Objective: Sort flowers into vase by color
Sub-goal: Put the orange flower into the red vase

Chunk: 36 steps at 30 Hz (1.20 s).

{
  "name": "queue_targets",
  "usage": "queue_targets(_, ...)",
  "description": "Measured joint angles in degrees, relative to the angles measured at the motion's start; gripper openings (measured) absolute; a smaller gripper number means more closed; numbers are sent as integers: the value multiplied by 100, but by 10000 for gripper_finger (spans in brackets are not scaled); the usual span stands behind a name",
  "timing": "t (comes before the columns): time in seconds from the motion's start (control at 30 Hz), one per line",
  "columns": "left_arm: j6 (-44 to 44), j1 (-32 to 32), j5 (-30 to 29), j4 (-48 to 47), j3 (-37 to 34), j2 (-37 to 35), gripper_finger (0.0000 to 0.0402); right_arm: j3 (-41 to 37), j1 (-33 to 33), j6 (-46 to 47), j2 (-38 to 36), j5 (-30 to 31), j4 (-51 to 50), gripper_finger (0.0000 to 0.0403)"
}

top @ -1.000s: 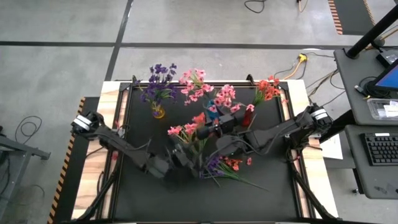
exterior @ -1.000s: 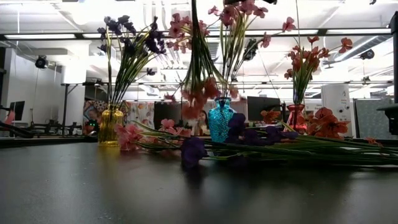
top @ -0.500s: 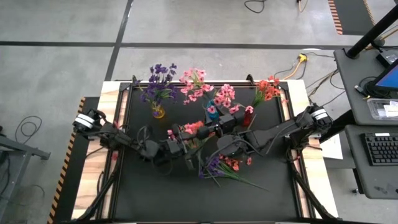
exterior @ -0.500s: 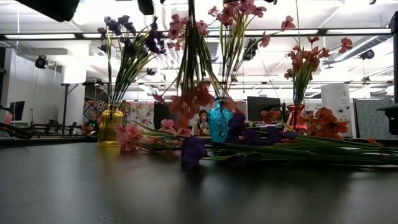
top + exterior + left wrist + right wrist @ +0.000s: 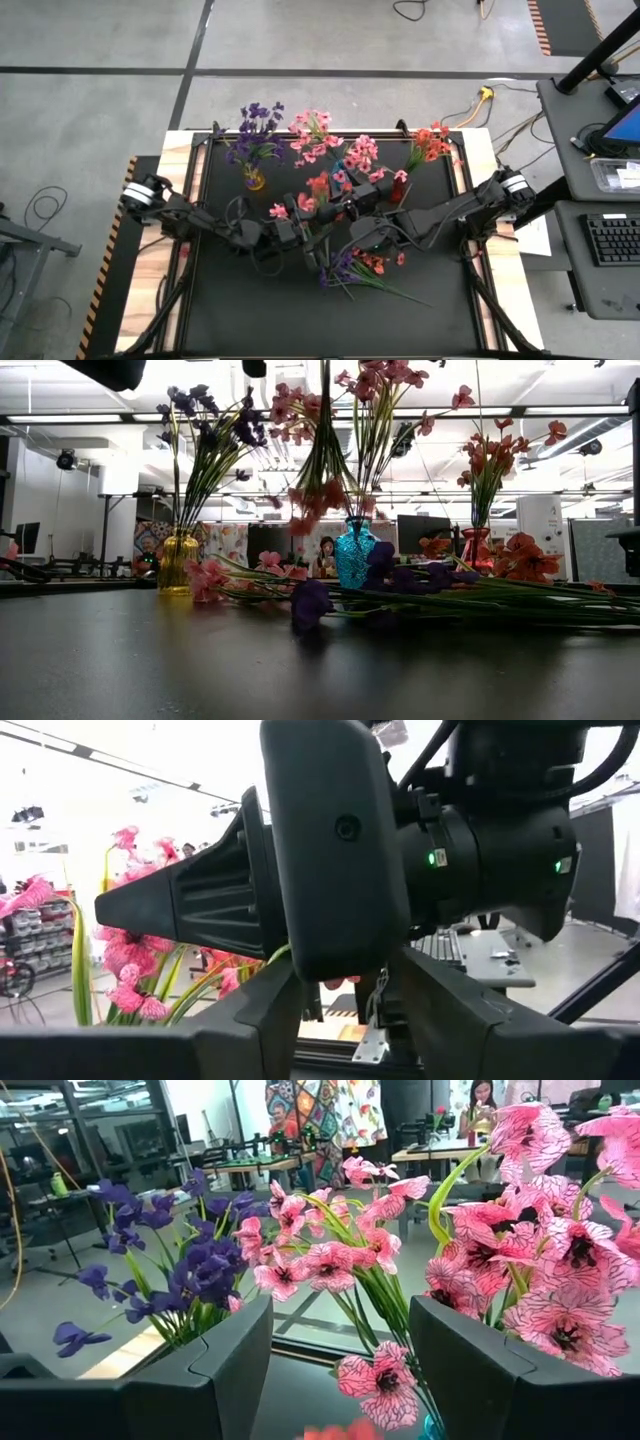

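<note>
Purple sprigs fill the yellow vase [image 5: 255,181], pink the blue vase [image 5: 356,556] and coral the red vase [image 5: 474,546], while loose flowers [image 5: 358,268] lie mid-table; the left pincer [image 5: 297,228] holds a coral sprig [image 5: 318,498] aloft and the right pincer [image 5: 352,203] hovers, partly open

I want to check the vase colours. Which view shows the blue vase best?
The low view: the blue vase stands side-on in full, between the yellow vase and the red vase. The high view shows only a speck of blue under pink flowers. The right wrist view catches just its rim; the left wrist view shows none of it.
</note>
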Motion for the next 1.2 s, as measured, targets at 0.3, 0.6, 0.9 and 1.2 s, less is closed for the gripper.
queue_targets(0.3,123,11,-6,77,26,47,62,0,5,-130,0,-56,8,228)
queue_targets(0.6,131,18,-2,70,26,49,2,0,14,-146,0,-95,19,228)
queue_targets(0.9,195,18,-233,-118,26,49,0,-1,37,-242,11,-59,-40,228)
queue_targets(1.2,461,-52,-293,-452,2,47,0,-4,37,-264,15,-58,-48,228)
